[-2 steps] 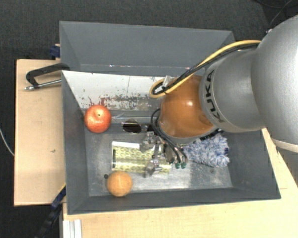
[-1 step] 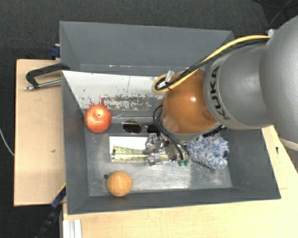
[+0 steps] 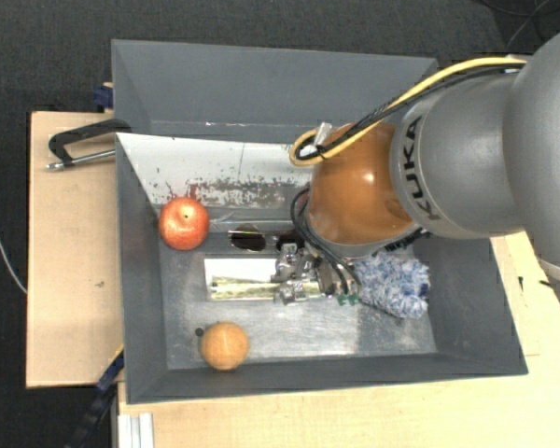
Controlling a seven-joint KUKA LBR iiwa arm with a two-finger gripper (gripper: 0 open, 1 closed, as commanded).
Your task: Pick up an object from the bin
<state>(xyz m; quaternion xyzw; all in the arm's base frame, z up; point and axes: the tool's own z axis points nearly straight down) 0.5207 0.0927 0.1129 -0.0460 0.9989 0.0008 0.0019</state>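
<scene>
Gripper (image 3: 297, 286) sits over one end of the flat pale packet (image 3: 241, 281); packet's long axis extends away from it. Grip opening: cannot tell.

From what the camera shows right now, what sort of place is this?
Probably a robotics lab's bin-picking station. A grey metal bin holds unrelated loose things, such as a red apple and an orange ball, and a KUKA arm with cables reaches into it from the right.
</scene>
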